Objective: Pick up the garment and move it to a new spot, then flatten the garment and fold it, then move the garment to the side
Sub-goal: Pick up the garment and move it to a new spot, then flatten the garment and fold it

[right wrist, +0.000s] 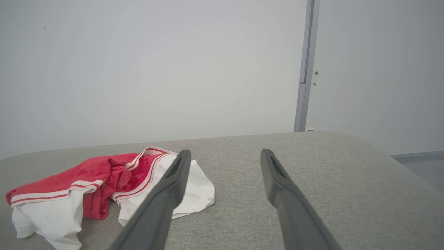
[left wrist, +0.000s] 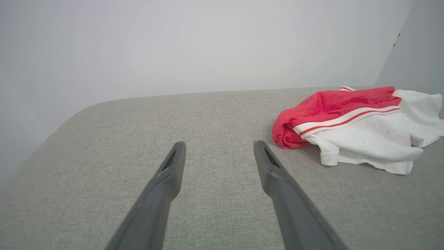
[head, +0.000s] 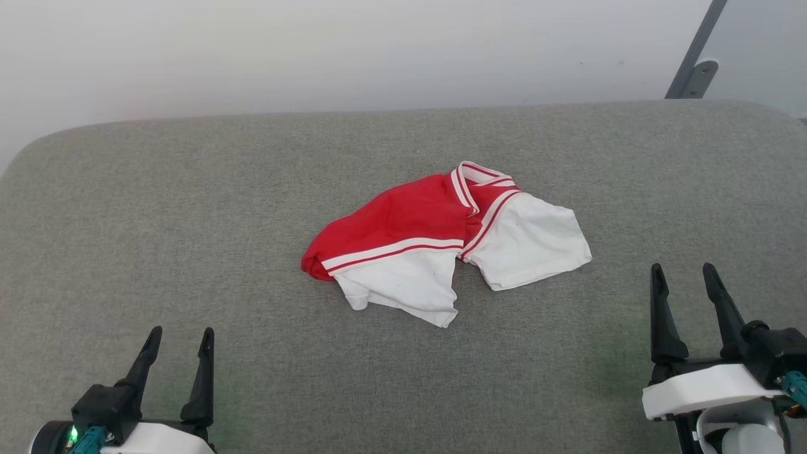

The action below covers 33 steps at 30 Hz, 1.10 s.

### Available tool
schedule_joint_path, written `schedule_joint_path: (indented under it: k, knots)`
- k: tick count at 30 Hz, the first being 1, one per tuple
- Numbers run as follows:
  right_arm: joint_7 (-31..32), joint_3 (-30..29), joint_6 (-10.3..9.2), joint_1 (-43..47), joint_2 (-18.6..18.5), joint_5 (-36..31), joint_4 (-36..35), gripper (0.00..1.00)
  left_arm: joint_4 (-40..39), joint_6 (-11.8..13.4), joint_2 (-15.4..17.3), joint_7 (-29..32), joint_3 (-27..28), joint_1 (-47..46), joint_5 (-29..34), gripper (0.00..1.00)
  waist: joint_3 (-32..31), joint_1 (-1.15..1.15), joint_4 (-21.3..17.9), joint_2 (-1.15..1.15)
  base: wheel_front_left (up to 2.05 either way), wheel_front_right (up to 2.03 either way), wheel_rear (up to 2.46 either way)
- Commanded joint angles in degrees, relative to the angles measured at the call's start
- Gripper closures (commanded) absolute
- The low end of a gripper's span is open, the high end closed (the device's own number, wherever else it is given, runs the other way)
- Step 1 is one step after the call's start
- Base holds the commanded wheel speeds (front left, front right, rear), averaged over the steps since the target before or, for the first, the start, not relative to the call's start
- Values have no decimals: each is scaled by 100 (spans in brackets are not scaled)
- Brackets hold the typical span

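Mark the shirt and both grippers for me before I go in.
shirt (head: 403, 217), head view, on the red body panel.
left gripper (head: 182, 330), head view, midway between its two fingertips.
right gripper (head: 681, 267), head view, midway between its two fingertips.

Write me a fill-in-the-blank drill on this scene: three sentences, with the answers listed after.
1. The garment has a ____ body and white sleeves.
2. The left gripper and the right gripper both stand ____, holding nothing.
3. In the head view the garment lies nearer the ____ gripper.
Missing words: red; open; right.
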Motion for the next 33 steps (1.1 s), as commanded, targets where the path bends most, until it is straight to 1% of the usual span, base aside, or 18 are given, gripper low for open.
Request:
schedule_joint_path:
  k: [1, 8, 10, 12, 13, 15, 17, 18, 19, 20, 23, 25, 28, 30, 33]
  knots:
    - [-29, -12, -2, 52, 24, -23, -18, 0, -22, -16, 2, -25, 27, 65, 66, 0, -1, 0, -8, 0, 0, 0, 0]
    - [-29, 29, -2, -2, 43, 9, 15, 0, -65, -23, 61, -26, -55, 60, 56, 0, -6, 0, -70, 0, 0, 0, 0]
    - [-29, 30, -2, -31, 46, 14, 20, 0, -124, -24, 87, -26, -166, -12, -9, 0, 8, 0, -80, 0, 0, 0, 0]
    - [-29, 18, -2, -84, 45, 16, 5, 0, -201, -24, 248, -26, -459, -199, -136, 0, 78, 0, -82, 0, 0, 0, 0]
    - [-29, 23, -2, -146, 46, 29, 2, 0, -167, -23, 622, -26, -970, -465, -242, 0, 155, 0, -84, 0, 0, 0, 0]
    - [-29, 70, -2, -229, 47, 44, 17, 0, -125, -15, 1018, -26, -1636, -841, -482, 0, 236, 0, -106, 0, 0, 0, 0]
    - [-29, 130, -2, -318, 44, 42, 42, 0, 12, -17, 1506, 28, -2576, -1244, -997, 0, 298, 0, -161, 0, 0, 0, 0]
    - [-29, 163, -2, -367, 42, 55, 38, 0, 7, -17, 1839, 119, -3116, -1555, -1236, 0, 337, 0, -207, 0, 0, 0, 0]
    - [-29, 187, -2, -417, 42, 81, 44, 0, 10, -10, 2143, 206, -3528, -1898, -1466, 0, 373, 0, -258, 0, 0, 0, 0]
    - [-29, 224, -2, -466, 42, 117, 49, 0, -24, -12, 2395, 340, -4004, -2177, -1746, 0, 425, 0, -322, 0, 0, 0, 0]
    - [-29, 324, -2, -588, 41, 222, 61, 0, -198, -13, 2994, 768, -5317, -3052, -2328, 0, 567, 0, -517, 0, 0, 0, 0]
    - [-29, 377, -2, -654, 41, 302, 73, 0, -290, -14, 3267, 1016, -6044, -3626, -2743, 0, 674, 0, -654, 0, 0, 0, 0]
    - [-29, 398, -2, -731, 43, 404, 76, 0, -370, -14, 3462, 1231, -6972, -4422, -3248, 0, 831, 0, -849, 0, 0, 0, 0]
    - [-29, 409, -2, -779, 41, 474, 81, 0, -342, -14, 3539, 1368, -7254, -4841, -3434, 0, 927, 0, -993, 0, 0, 0, 0]
    - [-29, 439, -2, -836, 44, 564, 79, 0, -280, -14, 3542, 1546, -7382, -5110, -3613, 0, 1037, 0, -1196, 0, 0, 0, 0]
